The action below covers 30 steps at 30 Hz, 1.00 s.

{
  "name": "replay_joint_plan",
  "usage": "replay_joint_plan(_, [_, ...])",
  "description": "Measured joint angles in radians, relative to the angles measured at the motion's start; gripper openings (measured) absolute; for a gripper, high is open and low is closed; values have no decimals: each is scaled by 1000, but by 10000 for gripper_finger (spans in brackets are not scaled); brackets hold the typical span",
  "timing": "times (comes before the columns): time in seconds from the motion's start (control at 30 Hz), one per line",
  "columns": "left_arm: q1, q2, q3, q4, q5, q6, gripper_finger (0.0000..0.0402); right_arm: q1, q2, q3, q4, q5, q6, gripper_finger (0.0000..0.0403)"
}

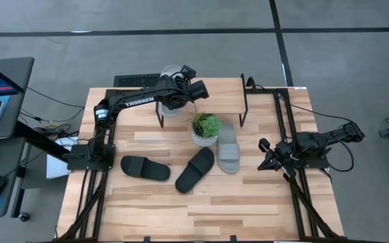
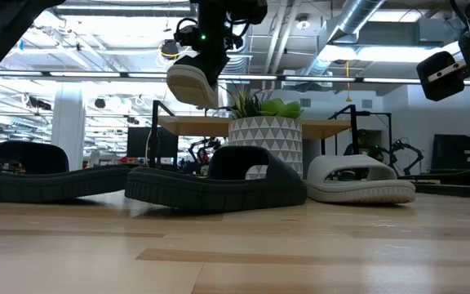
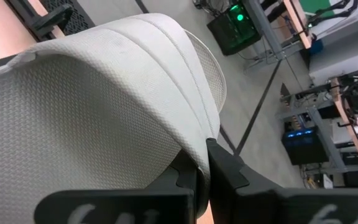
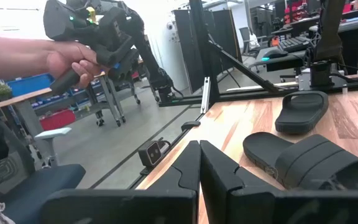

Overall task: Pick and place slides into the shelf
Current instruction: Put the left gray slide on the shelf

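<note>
While the left gripper (image 1: pixel 181 73) holds a grey slide (image 2: pixel 190 82) in clenched jaws over the shelf (image 1: pixel 221 91) at 12 o'clock, it must lower and release; the right gripper (image 1: pixel 267 160) waits at 3 o'clock, jaws closed.

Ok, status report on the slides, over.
Left end effector shut on grey slide, raised by the shelf. Right end effector shut, idle. Three slides on table; plant before shelf.

The left arm (image 1: pixel 134 100) is black with white letters, "TROSSEN". The right arm (image 1: pixel 316 143) is black too. Thin black cables run along it.
</note>
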Motion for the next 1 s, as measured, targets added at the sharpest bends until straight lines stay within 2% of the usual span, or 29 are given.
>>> replay_joint_plan(0.37, [0, 17, 1, 6, -7, 4, 0, 0, 0, 0, 0, 0, 0, 0])
replay_joint_plan(0.53, [5, 51, -2, 37, 30, 2, 0, 0, 0, 0, 0, 0, 0, 0])
replay_joint_plan(1.0, [28, 50, -51, 58, 30, 20, 0, 0, 0, 0, 0, 0, 0, 0])
